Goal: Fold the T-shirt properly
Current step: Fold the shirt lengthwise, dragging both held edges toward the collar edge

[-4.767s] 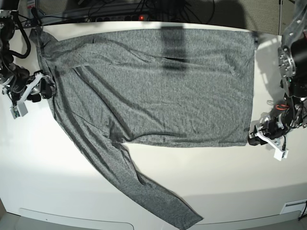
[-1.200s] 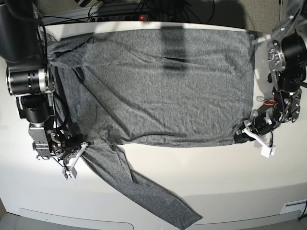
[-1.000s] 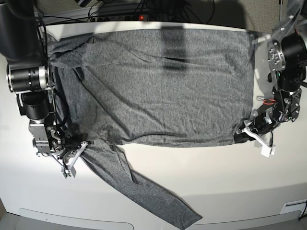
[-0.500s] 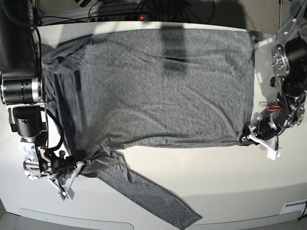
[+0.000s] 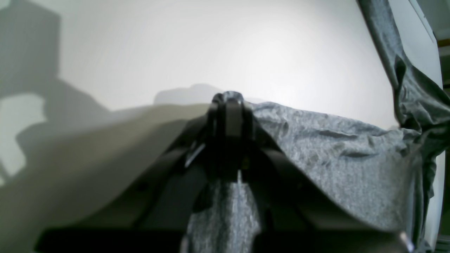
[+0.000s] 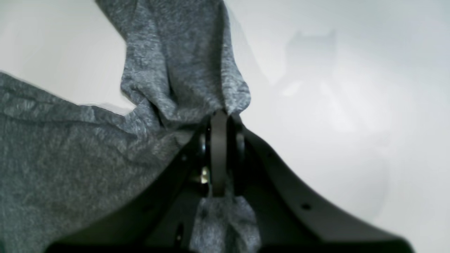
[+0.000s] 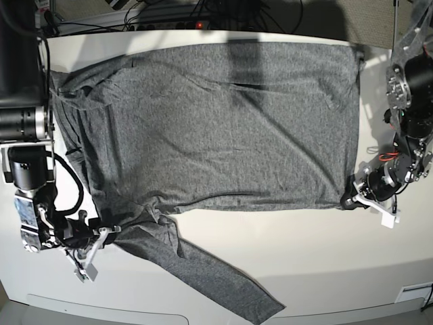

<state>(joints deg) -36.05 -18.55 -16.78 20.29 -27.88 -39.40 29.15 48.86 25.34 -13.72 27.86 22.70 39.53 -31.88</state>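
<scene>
the t-shirt lies spread across the white worktop, its body flat and broad with a few soft wrinkles, one long sleeve trailing off diagonally toward the near edge of the worktop. its hem runs along the side toward the left arm, and the far edge reaches close to the back of the worktop, where cables lie in a dark strip.

the left end effector is pinched together on the near hem corner of the t-shirt; in the left wrist view the fabric gathers at its dark tips and passes beneath them. the right end effector is likewise clamped on cloth where the sleeve meets the body, and the right wrist view shows the knit bunched into folds right at the closed tips.
</scene>
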